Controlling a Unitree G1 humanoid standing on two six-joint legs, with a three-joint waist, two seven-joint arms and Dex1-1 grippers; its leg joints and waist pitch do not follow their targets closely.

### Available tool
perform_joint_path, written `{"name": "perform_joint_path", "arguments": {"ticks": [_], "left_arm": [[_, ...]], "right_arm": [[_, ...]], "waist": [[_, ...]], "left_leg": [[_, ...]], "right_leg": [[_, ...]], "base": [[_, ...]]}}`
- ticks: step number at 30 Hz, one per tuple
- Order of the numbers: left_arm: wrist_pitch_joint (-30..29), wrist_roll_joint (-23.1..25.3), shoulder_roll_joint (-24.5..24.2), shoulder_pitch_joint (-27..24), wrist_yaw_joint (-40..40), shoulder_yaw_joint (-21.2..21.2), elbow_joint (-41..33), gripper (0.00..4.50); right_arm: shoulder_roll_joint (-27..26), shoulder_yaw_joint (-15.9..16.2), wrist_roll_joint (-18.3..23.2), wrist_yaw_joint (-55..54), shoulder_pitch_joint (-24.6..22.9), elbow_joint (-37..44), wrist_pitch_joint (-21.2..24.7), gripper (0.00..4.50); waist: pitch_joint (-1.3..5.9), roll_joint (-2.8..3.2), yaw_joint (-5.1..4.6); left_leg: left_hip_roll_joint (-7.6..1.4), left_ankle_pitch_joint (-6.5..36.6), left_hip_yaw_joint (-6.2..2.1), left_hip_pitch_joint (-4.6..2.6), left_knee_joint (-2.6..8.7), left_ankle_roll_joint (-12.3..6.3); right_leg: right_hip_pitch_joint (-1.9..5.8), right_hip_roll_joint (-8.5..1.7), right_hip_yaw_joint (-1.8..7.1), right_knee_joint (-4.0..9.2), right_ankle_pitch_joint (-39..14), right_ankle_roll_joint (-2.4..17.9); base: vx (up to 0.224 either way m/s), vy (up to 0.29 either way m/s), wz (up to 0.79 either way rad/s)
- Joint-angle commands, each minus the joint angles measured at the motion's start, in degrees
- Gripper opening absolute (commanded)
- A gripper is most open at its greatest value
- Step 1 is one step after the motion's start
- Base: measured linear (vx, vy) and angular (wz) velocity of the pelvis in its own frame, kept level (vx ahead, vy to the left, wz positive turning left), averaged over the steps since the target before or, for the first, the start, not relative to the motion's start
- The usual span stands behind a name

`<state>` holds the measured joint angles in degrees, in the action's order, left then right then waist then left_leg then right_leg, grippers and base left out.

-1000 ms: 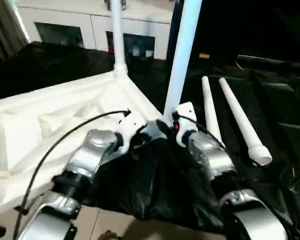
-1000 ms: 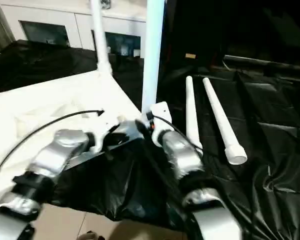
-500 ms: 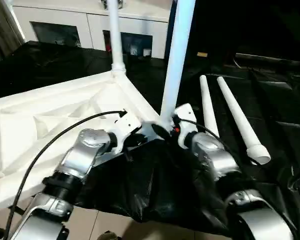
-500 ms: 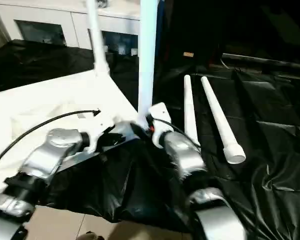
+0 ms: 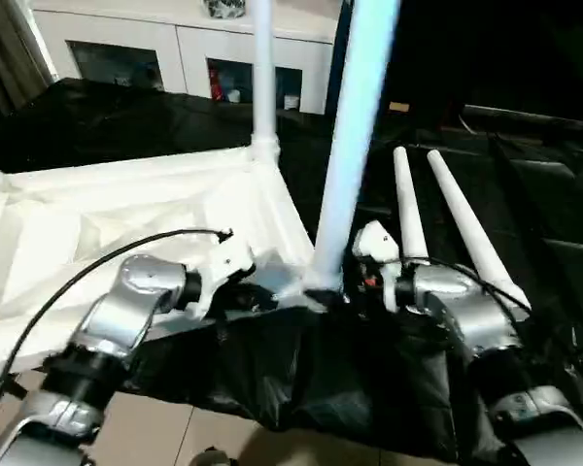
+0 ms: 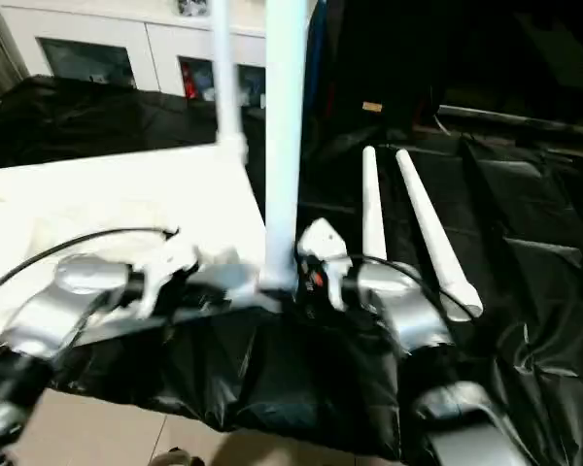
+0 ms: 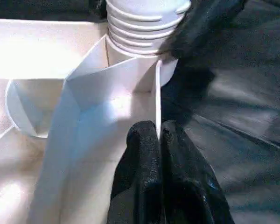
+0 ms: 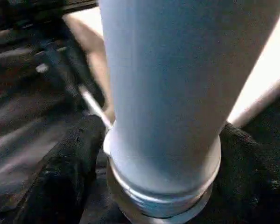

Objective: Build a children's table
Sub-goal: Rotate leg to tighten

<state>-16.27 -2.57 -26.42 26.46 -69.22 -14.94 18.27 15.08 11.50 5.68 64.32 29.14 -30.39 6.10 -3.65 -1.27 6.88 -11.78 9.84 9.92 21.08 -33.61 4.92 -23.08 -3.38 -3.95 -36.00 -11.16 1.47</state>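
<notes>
White plastic ribbed table top (image 5: pixel 126 223) lies inverted on black sheet (image 5: pixel 525 214). Far leg (image 5: pixel 262 78) seated.

Near leg (image 5: pixel 355 146): threaded end apparently entering corner socket (image 7: pixel 130 70). Right hand (image 8: pixel 163 186) clamped around leg base. Left hand (image 7: pixel 161 154) pinched on socket rib.

Two loose legs (image 5: pixel 447 218) remain.

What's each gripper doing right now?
Left gripper: shut on a thin rib of the tabletop.
Right gripper: shut on the upright leg.

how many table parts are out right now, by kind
table top: 1
legs standing upright in corners of the top: 2, the far one and the near one, which the right gripper grips near its base
legs lying loose on the black sheet: 2, one beside the other
total: 5 parts
</notes>
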Motion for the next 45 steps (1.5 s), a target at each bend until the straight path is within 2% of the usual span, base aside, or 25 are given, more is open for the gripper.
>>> {"name": "perform_joint_path", "arguments": {"ticks": [1,3,6,11,15,16,17,18,19,21,22,23,24,26,27,29,30,31,34,35,39,43,45], "left_arm": [[1.49,-2.96,1.09,0.98,-0.94,0.07,-3.2,0.0],[1.22,-3.03,0.26,0.43,-2.15,0.07,-3.75,0.0],[1.33,-3.08,-0.4,0.03,-2.85,0.13,-4.0,0.0],[1.04,-2.65,-0.41,-0.23,-2.24,0.26,-4.27,0.0],[0.41,-1.04,1.28,0.63,1.6,0.5,-2.77,0.0],[-0.02,-0.35,2.54,1.45,4.43,0.96,-1.45,0.0],[-0.65,0.49,4.53,2.79,8.68,1.76,0.41,0.0],[-0.81,0.78,5.37,3.3,10.4,2.1,1.08,0.0],[-1.09,1.14,6.35,3.84,12.21,2.32,1.76,0.0],[-2.05,2.68,8.9,5.41,17.55,2.63,3.8,0.0],[-2.05,2.68,8.9,5.41,17.55,2.63,3.8,0.0],[-3.4,3.19,11.25,6.72,21.7,3.31,5.43,0.0],[-3.68,3.72,12.55,7.5,24.37,3.65,6.36,0.0],[-3.73,4.61,13.85,8.31,27.06,3.72,7.34,0.0],[-3.62,5.51,15.1,9.01,29.46,3.6,8.3,0.0],[-3.4,5.98,15.78,9.41,30.79,3.63,8.96,0.0],[-2.49,6.51,16.31,9.85,31.15,3.09,9.52,0.0],[-2.25,6.6,16.44,9.99,31.11,2.91,9.7,0.0],[-1.61,6.26,16.36,9.98,29.51,2.44,9.31,0.0],[-1.3,6.05,16.15,9.8,28.68,2.31,8.89,0.0],[0.66,4.85,14.65,8.57,24.28,1.57,7.08,0.0],[2.28,3.21,11.95,6.51,17.98,0.68,4.64,0.0],[3.54,2.35,9.47,5.15,14.01,0.23,2.99,0.0]], "right_arm": [[-0.37,2.99,1.3,3.6,-0.33,2.31,0.78,3.29],[0.08,3.47,0.95,4.64,-0.91,3.26,1.22,3.26],[0.26,3.77,0.8,4.86,-1.28,3.91,1.66,2.85],[0.47,4.57,1.19,5.52,-2.3,5.96,3.91,2.71],[-0.67,4.59,0.43,3.47,-2.65,4.82,3.41,2.71],[-1.9,4.05,-0.44,0.28,-2.41,3.2,2.45,2.71],[-4.03,2.86,-1.93,-5.84,-1.62,0.19,1.32,2.71],[-5.07,2.22,-2.6,-9.02,-1.1,-1.37,1.4,2.71],[-6.26,1.55,-3.22,-12.61,-0.41,-3.25,1.6,2.71],[-9.69,-0.62,-3.97,-21.9,1.35,-7.77,1.73,2.7],[-9.69,-0.62,-3.97,-21.9,1.35,-7.77,1.73,2.7],[-12.4,-2.26,-3.55,-27.4,2.65,-10.46,2.34,2.7],[-13.97,-3.05,-3.53,-30.93,3.56,-12.07,2.54,2.7],[-15.77,-3.89,-3.76,-35.39,4.76,-14.08,2.58,2.7],[-17.65,-4.55,-4.25,-40.08,6.17,-16.36,1.98,2.7],[-18.69,-5.09,-4.79,-42.4,7.0,-17.82,1.24,2.7],[-20.09,-5.68,-5.25,-44.29,8.16,-19.64,-1.05,3.05],[-20.43,-5.94,-5.29,-44.55,8.58,-20.43,-1.9,3.05],[-21.0,-6.97,-4.6,-44.15,9.34,-21.58,-2.55,3.49],[-20.94,-7.12,-4.45,-43.69,9.39,-21.47,-2.62,3.49],[-19.47,-6.68,-4.7,-41.88,9.88,-21.59,-4.45,3.81],[-16.11,-4.88,-5.1,-34.44,9.07,-19.77,-7.04,3.81],[-12.62,-2.72,-6.03,-27.56,7.68,-17.59,-9.15,3.81]], "waist": [[3.98,0.2,0.05],[3.93,0.23,0.22],[3.88,0.2,0.22],[3.99,0.19,0.31],[3.93,0.19,0.37],[3.92,0.17,0.43],[3.72,-0.03,0.31],[3.61,0.05,0.23],[3.73,0.0,0.25],[3.59,0.06,-0.25],[3.58,0.05,-0.38],[3.7,0.0,-0.44],[3.58,0.34,-0.5],[3.81,0.18,-0.53],[3.85,0.28,-0.49],[3.95,0.31,-0.6],[4.06,0.31,-0.56],[4.04,0.43,-0.59],[4.18,0.32,-0.51],[4.17,0.27,-0.58],[4.09,0.33,-0.62],[4.1,0.33,-0.72],[4.13,0.29,-0.8]], "left_leg": [[-1.78,11.05,-0.34,-0.66,3.81,-2.09],[-1.84,11.37,-0.4,-0.72,3.88,-1.74],[-1.76,11.67,-0.42,-0.72,3.92,-1.53],[-1.78,11.07,-0.42,-0.71,3.87,-1.42],[-1.73,11.29,-0.38,-0.76,3.85,-1.35],[-1.73,11.49,-0.38,-0.83,3.86,-1.26],[-1.67,12.29,-0.26,-0.92,3.92,-0.79],[-1.47,13.08,-0.32,-1.04,3.97,0.04],[-1.53,13.44,-0.59,-1.05,4.07,0.59],[-1.47,14.15,-0.59,-1.14,4.15,1.18],[-1.44,14.54,-0.62,-1.19,4.18,1.26],[-1.45,14.29,-0.63,-1.16,4.09,1.14],[-1.45,14.68,-0.61,-1.4,4.09,1.18],[-1.4,14.28,-0.71,-1.23,4.13,1.37],[-1.56,13.95,-0.7,-1.22,4.11,1.3],[-1.48,13.68,-0.68,-1.07,4.15,1.41],[-1.47,13.3,-0.61,-1.14,4.05,1.33],[-1.47,13.2,-0.59,-1.06,4.07,1.36],[-1.45,11.4,-0.5,-0.69,3.96,0.62],[-1.45,11.11,-0.49,-0.63,3.98,0.36],[-1.46,12.08,-0.48,-0.7,4.04,0.1],[-1.62,12.12,-0.55,-0.52,4.05,-0.25],[-1.65,11.17,-0.45,-0.46,3.92,-0.78]], "right_leg": [[2.88,-4.8,3.07,4.6,-11.82,10.85],[2.86,-4.83,3.06,4.62,-12.48,10.86],[2.82,-4.81,3.06,4.7,-13.13,10.53],[2.88,-4.8,3.08,4.56,-12.03,10.58],[2.81,-4.8,3.08,4.7,-12.61,10.47],[2.78,-4.83,3.09,4.78,-13.2,10.29],[2.5,-4.8,3.09,5.06,-15.12,9.94],[2.44,-4.94,3.09,5.33,-17.91,9.57],[2.71,-5.09,2.98,5.39,-19.82,8.86],[2.43,-5.0,3.03,5.54,-20.78,8.56],[2.45,-5.05,3.0,5.64,-21.56,8.35],[2.56,-5.18,3.03,5.7,-21.87,7.94],[2.15,-5.09,3.13,5.89,-22.26,7.9],[2.52,-5.14,3.03,5.8,-21.95,7.64],[2.39,-5.1,3.1,5.6,-20.08,7.9],[2.46,-5.03,3.08,5.41,-18.34,8.18],[2.42,-5.04,3.11,5.29,-16.95,8.34],[2.41,-5.01,3.15,5.17,-16.28,8.54],[2.78,-4.98,3.14,4.7,-11.76,9.23],[2.84,-4.88,3.1,4.62,-11.01,9.32],[2.82,-5.0,3.12,4.84,-12.36,9.33],[2.96,-5.1,3.06,4.77,-12.49,9.3],[2.99,-4.97,3.1,4.55,-10.76,10.02]], "base": [[0.0,0.0,0.0],[0.0,0.0,0.0],[0.0,0.0,0.0],[0.0,0.0,0.0],[0.0,0.0,0.0],[0.0,0.0,0.0],[0.0,0.0,0.0],[0.0,0.0,0.0],[0.0,0.0,0.0],[0.0,0.0,0.0],[0.0,0.0,0.0],[0.0,0.0,0.0],[0.0,0.0,0.0],[0.0,0.0,0.0],[0.0,0.0,0.0],[0.0,0.0,0.0],[0.0,0.0,0.0],[0.0,0.0,0.0],[0.0,0.0,0.0],[0.0,0.0,0.0],[0.0,0.0,0.0],[0.0,0.0,0.0],[0.0,0.0,0.0]]}}
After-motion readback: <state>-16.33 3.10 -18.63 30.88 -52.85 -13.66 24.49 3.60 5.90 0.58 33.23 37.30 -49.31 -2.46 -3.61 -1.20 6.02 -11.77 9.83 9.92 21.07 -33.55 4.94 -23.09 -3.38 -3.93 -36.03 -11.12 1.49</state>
